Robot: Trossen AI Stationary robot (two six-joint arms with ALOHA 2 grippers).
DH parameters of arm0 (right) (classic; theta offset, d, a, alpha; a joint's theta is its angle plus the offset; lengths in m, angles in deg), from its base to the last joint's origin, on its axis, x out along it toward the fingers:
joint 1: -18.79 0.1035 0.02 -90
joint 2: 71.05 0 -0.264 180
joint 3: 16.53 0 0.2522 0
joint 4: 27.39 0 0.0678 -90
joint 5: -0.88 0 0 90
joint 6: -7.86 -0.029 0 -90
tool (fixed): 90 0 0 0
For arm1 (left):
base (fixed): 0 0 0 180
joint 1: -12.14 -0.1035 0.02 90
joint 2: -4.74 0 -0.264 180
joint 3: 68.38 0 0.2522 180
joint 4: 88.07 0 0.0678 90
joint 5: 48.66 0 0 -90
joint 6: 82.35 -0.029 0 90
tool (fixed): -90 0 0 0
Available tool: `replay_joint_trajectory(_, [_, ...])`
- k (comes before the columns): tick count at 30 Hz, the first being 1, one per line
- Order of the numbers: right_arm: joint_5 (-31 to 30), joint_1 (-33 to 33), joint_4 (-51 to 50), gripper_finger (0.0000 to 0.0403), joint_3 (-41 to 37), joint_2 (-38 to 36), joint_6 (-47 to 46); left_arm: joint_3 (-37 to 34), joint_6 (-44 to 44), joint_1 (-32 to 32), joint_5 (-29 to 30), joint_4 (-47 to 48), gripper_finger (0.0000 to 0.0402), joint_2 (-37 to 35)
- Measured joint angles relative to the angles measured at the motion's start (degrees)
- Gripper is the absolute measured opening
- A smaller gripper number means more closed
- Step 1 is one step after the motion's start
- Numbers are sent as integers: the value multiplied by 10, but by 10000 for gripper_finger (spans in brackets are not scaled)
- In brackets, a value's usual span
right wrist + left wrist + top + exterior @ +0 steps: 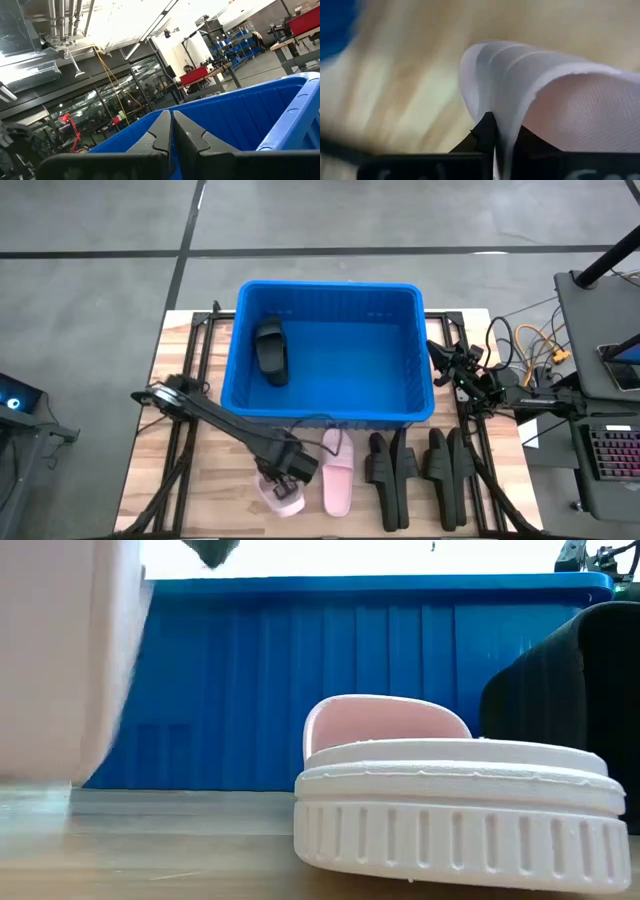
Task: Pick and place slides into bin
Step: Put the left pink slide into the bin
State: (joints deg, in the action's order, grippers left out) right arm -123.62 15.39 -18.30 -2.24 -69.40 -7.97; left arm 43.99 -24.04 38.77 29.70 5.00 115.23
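Left gripper (287, 477) at about 7 o'clock on the table, just in front of the bin's near wall, fingers (485, 131) clamped on the strap of a pale pink slide (278, 493); wrist view shows the pink strap edge pinched between the two dark tips. Low view: that slide fills the left edge, blurred.

Second pale pink slide (337, 471) just beside it at 6 o'clock, lying flat, toe toward the bin; in the low view its ribbed sole and strap sit front and centre.

Black slides (415, 470) in a row at 5 o'clock, right of the pink one, near each other; exact count hard to tell, looks like four.

Bin (420, 350), bright blue, at table centre toward 12 o'clock. One black slide in the bin (271, 349), at its 9 o'clock side, on the floor of the tub.

Right gripper (441, 355) at 3 o'clock, just outside the bin's right wall, fingers together, holding nothing; its wrist view looks across the blue rim (295, 112).

Wooden table (180, 395), bare planks left of the bin.
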Motion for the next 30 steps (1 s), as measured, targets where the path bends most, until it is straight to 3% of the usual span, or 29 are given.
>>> replay_joint_trajectory(5, [0,0,-3,9,0,0,0,18,-50,-24,7,-165,1,-104])
replay_joint_trajectory(8, [0,0,-5,9,0,0,0,19,-79,-52,61,-288,1,-156])
replay_joint_trajectory(13, [0,0,-18,9,0,0,-2,24,-264,-101,286,-440,0,-222])
replay_joint_trajectory(17, [0,0,-25,9,0,0,-2,27,-442,-151,504,-426,0,-235])
replay_joint_trajectory(19, [0,0,-25,9,0,0,-2,20,-494,-186,576,-411,0,-234])
replay_joint_trajectory(25, [0,0,-25,9,0,0,-10,0,-557,-312,587,-354,0,-189])
replay_joint_trajectory(30, [0,0,-25,9,0,0,-40,-21,-616,-372,585,-359,0,-130])
